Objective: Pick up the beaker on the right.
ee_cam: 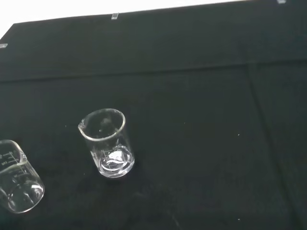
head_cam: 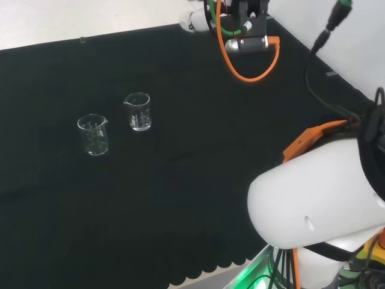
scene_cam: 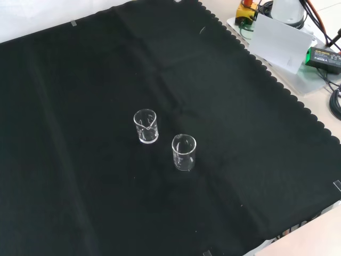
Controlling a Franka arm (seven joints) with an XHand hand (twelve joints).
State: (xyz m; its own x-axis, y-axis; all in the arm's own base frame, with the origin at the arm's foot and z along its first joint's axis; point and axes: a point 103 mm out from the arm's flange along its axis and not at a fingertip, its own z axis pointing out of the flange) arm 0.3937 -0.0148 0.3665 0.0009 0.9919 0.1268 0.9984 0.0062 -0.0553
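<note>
Head view: two clear glass beakers stood upright, near each other on the counter (head_cam: 180, 198); the right beaker (head_cam: 138, 111) was the target.

Front view: it was the farther beaker (scene_cam: 145, 126).

Wrist view: the beaker (ee_cam: 106, 143) looked light, slick, breakable — best taken round its wall. The robot hand's state couldn't be told.

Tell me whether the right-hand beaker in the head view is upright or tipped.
Upright: the beaker stands on its base, rim up, on the black cloth.
</note>
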